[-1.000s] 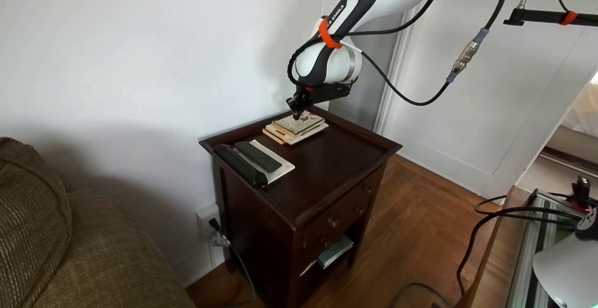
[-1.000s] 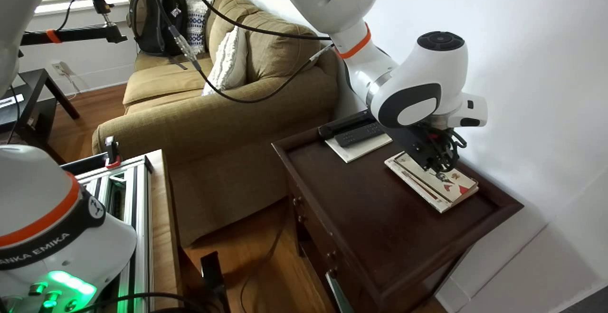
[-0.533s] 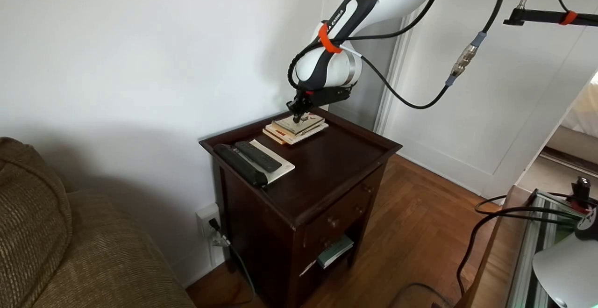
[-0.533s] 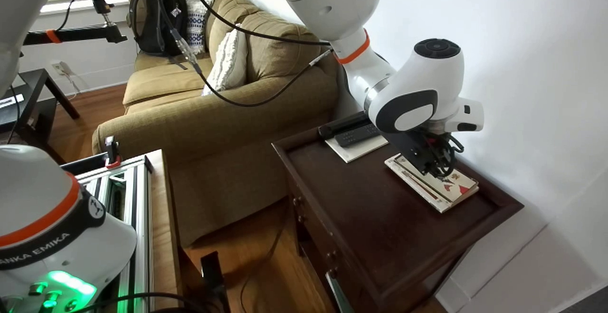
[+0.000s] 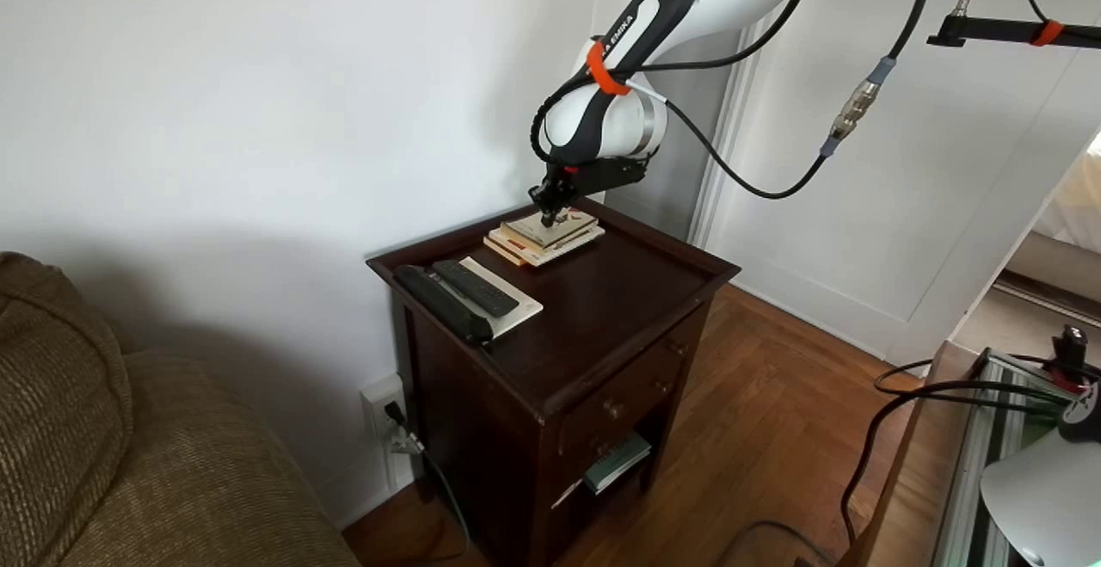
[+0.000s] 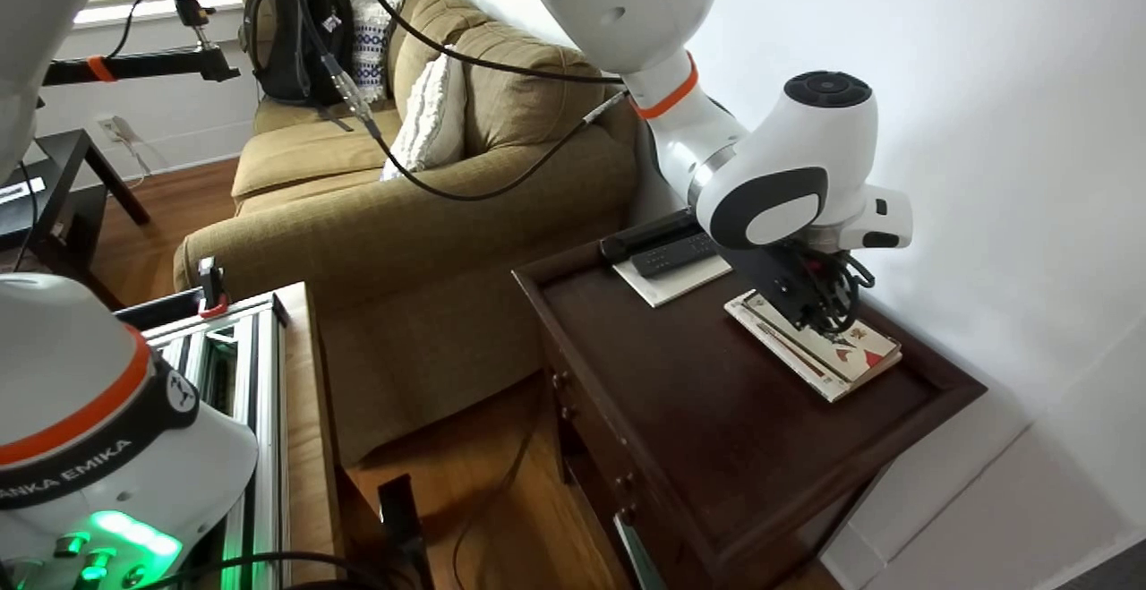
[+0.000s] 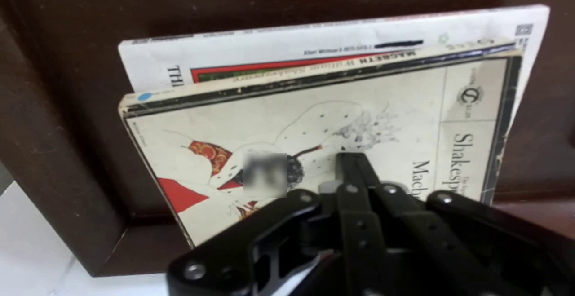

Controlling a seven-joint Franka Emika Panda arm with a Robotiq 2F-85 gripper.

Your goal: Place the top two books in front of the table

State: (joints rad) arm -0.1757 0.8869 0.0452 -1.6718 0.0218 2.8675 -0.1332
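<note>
The top book [image 7: 404, 89] is thin and cream with red and dark drawings and "Macbeth" lettering. It also shows on the stack in both exterior views [image 5: 575, 221] [image 6: 864, 344]. A white book [image 7: 269, 44] sticks out under it, slightly turned; its edge shows in an exterior view [image 5: 563, 249]. The stack lies near the wall side of the dark brown table [image 5: 619, 283] [image 6: 671, 393]. My gripper [image 7: 352, 156] is shut and empty, pointing down at the middle of the top cover. Its tips [image 5: 548, 220] are at or just above the cover; contact cannot be told.
A black remote [image 5: 476, 287] and a long dark object [image 5: 443, 305] lie with a white flat book [image 5: 520, 316] at the table's sofa side. The table has a raised rim [image 6: 949, 384]. A wall stands close behind. A green book [image 5: 618, 464] is on the lower shelf.
Over the last second my gripper has come down slightly toward the top book. In the last half second it has hardly moved. The books have not moved.
</note>
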